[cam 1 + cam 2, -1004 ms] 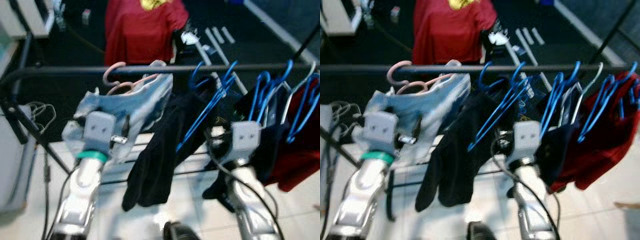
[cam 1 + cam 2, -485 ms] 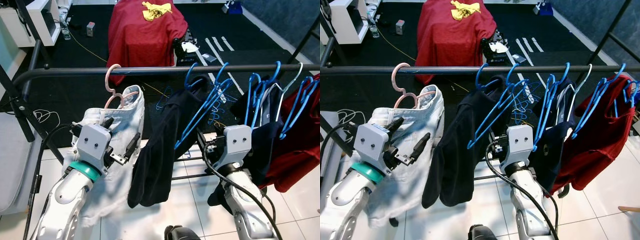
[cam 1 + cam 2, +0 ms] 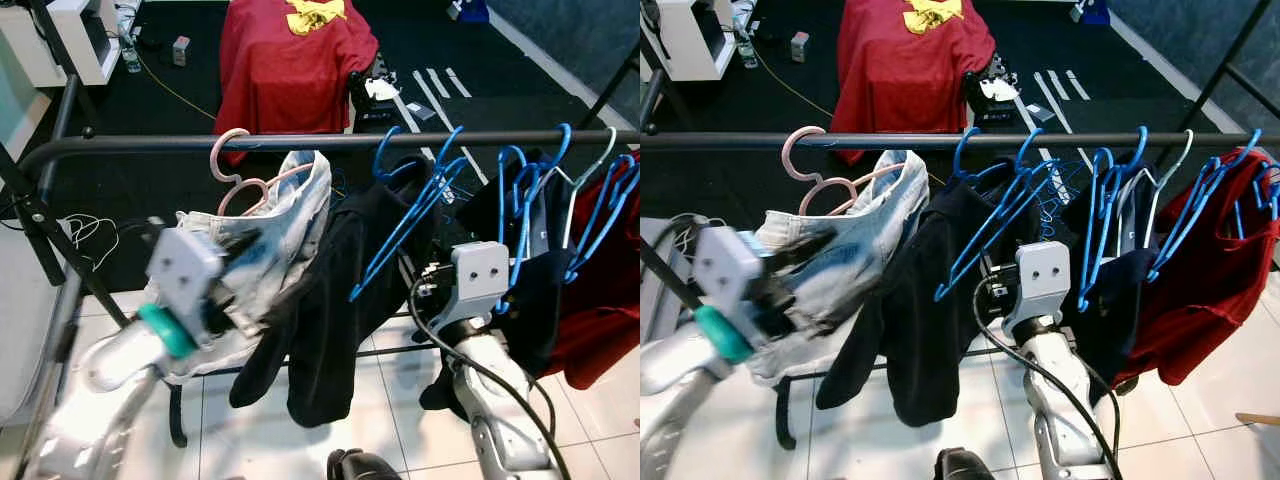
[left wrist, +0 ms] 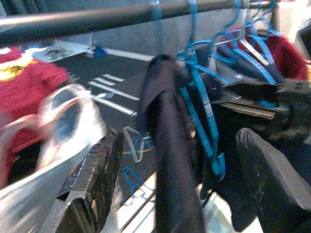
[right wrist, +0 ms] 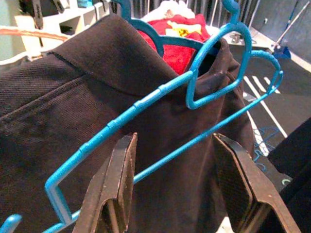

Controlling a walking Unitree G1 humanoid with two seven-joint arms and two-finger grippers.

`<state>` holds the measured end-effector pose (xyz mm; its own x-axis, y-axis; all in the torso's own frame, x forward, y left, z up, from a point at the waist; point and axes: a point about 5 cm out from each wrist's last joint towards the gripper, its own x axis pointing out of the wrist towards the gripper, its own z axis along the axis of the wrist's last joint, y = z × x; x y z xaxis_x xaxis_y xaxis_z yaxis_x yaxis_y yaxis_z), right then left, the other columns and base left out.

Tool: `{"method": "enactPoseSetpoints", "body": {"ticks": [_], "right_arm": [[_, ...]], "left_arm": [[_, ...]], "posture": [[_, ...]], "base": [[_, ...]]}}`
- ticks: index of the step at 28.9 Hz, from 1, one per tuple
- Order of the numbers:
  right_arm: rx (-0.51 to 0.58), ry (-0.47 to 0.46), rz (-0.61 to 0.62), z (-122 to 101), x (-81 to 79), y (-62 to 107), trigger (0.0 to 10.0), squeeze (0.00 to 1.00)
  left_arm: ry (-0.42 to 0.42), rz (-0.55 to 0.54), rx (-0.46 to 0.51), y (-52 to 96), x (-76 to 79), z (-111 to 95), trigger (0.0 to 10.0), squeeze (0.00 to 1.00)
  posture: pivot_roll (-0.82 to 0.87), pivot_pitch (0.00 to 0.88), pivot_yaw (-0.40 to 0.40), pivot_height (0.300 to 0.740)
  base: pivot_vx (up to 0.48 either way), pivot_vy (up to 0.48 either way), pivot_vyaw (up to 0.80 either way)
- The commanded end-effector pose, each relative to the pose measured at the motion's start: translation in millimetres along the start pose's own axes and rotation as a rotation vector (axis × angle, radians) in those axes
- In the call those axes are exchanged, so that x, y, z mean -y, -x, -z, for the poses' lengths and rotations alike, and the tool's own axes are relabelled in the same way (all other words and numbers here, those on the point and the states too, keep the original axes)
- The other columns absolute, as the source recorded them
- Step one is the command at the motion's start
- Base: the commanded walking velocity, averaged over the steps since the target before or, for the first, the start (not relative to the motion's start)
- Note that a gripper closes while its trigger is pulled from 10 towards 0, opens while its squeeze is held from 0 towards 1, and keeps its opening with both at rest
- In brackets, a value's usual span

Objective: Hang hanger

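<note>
The pink plastic hanger (image 3: pixel 808 168) is hooked over the long black metal rail (image 3: pixel 940 141), near the rail's left end. Pale blue jeans (image 3: pixel 845 245) are draped on it and are bunched up and pulled to one side. The left hand (image 4: pixel 180 179) is seen just below the pink hanger, right against the jeans. Its two black fingers (image 4: pixel 104 170) are spread wide apart, and nothing is held between them. The left arm is blurred in the head views.

A black cloth garment (image 3: pixel 915 300) is hung beside the jeans on a bright blue plastic hanger (image 3: pixel 990 235). The right hand (image 5: pixel 182 189) is raised just beside this black garment. Its fingers are open wide, and the thin blue wire of the hanger is seen crossing the gap between them, but it is not gripped.

More blue hangers (image 3: pixel 1120 200) and a red garment (image 3: pixel 1215 270) are hung further along the rail to the right. A red shirt (image 3: pixel 910 60) is draped over an object on the dark floor behind.
</note>
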<state>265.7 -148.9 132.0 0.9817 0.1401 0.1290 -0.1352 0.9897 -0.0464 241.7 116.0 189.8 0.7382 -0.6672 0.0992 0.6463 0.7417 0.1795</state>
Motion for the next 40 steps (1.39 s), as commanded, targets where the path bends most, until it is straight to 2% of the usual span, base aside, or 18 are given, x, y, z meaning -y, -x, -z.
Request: {"method": "enactPoseSetpoints", "body": {"ticks": [1,2,4,5,6,8,11,14,15,17,20,21,22,26,29,34,35,40], "right_arm": [[-0.006,0.008,0.009,0,1.6,2.0,10.0,0.0],[-0.007,0.007,0.004,1,0.5,1.8,10.0,0.0],[-0.007,0.007,0.004,1,0.5,1.8,10.0,0.0],[-0.007,0.007,0.001,1,-0.4,1.4,10.0,0.0],[-0.007,0.007,0.001,1,-0.4,1.4,10.0,0.0],[-0.001,0.013,0.004,-1,0.5,1.0,10.0,0.0],[0.008,0.024,0.008,-3,1.5,1.6,10.0,0.0],[0.008,0.024,0.008,-3,1.5,1.6,10.0,0.0],[0.014,0.028,0.008,-5,1.6,2.0,10.0,0.0],[0.019,0.029,0.008,-7,1.6,1.7,10.0,0.0],[0.022,0.031,0.007,-8,1.6,1.1,10.0,0.0],[0.023,0.031,0.006,-8,1.4,0.0,10.0,0.0],[0.023,0.031,0.004,-8,1.0,-0.9,10.0,0.0],[0.023,0.031,0.003,-7,0.8,-1.5,10.0,0.0],[0.016,0.028,0.003,-5,-0.1,-1.4,10.0,0.0],[0.014,0.028,0.003,-5,-0.4,-1.3,10.0,0.0],[0.012,0.028,0.003,-5,-0.7,-1.5,10.0,0.0],[0.007,0.029,0.006,-4,0.4,-0.4,10.0,0.0]], "left_arm": [[-0.009,-0.01,-0.048,-1.0,0.6,7,10.0,0.0],[-0.02,-0.018,-0.057,-13.7,2.8,8,10.0,0.0],[-0.02,-0.018,-0.057,-13.7,2.8,8,10.0,0.0],[-0.026,-0.015,-0.066,-23.3,3.6,8,10.0,0.0],[-0.026,-0.015,-0.066,-23.3,3.6,8,10.0,0.0],[-0.068,-0.087,-0.141,-43.8,-5.1,13,10.0,0.0],[-0.097,-0.136,-0.198,-53.8,-12.5,16,10.0,0.0],[-0.097,-0.136,-0.198,-53.8,-12.5,16,10.0,0.0],[-0.101,-0.144,-0.219,-56.7,-14.3,16,6.5,0.0],[-0.083,-0.133,-0.239,-59.9,-13.9,15,6.4,0.0],[-0.069,-0.119,-0.257,-64.0,-11.9,14,6.4,0.0],[-0.048,-0.087,-0.264,-69.5,-6.6,12,7.2,0.0],[-0.024,-0.075,-0.26,-75.9,-2.8,8,9.9,0.0],[-0.009,-0.071,-0.255,-80.0,-0.5,5,9.9,0.0],[0.149,-0.093,-0.122,-101.5,0.7,-28,10.0,0.0],[0.177,-0.085,-0.104,-105.4,2.7,-34,10.0,0.0],[0.174,-0.074,-0.073,-109.6,8.4,-38,10.0,0.0],[0.186,-0.065,-0.029,-114.8,15.2,-48,9.8,0.0]], "posture": [[-0.07,0.001,0.022,0.74],[-0.08,0.004,0.023,0.74],[-0.08,0.004,0.023,0.74],[-0.08,0.006,0.026,0.74],[-0.08,0.006,0.026,0.74],[-0.09,0.013,0.032,0.74],[-0.08,0.014,0.035,0.74],[-0.08,0.014,0.035,0.74],[-0.09,0.016,0.037,0.74],[-0.08,0.016,0.037,0.74],[-0.08,0.018,0.038,0.74],[-0.08,0.018,0.037,0.74],[-0.08,0.018,0.038,0.74],[-0.08,0.018,0.038,0.74],[-0.08,0.019,0.036,0.74],[-0.08,0.019,0.036,0.74],[-0.09,0.024,0.035,0.74],[-0.09,0.026,0.037,0.74]], "base": [[0.0,0.0,0.0],[0.0,0.0,0.0],[0.0,0.0,0.0],[0.0,0.0,0.0],[0.0,0.0,0.0],[0.0,0.0,0.0],[0.0,0.0,0.0],[0.0,0.0,0.0],[0.0,0.0,0.0],[0.0,0.0,0.0],[0.0,0.0,0.0],[0.0,0.0,0.0],[0.0,0.0,0.0],[0.0,0.0,0.0],[0.0,0.0,0.0],[0.0,0.0,0.0],[0.0,0.0,0.0],[0.0,0.0,0.0]]}}
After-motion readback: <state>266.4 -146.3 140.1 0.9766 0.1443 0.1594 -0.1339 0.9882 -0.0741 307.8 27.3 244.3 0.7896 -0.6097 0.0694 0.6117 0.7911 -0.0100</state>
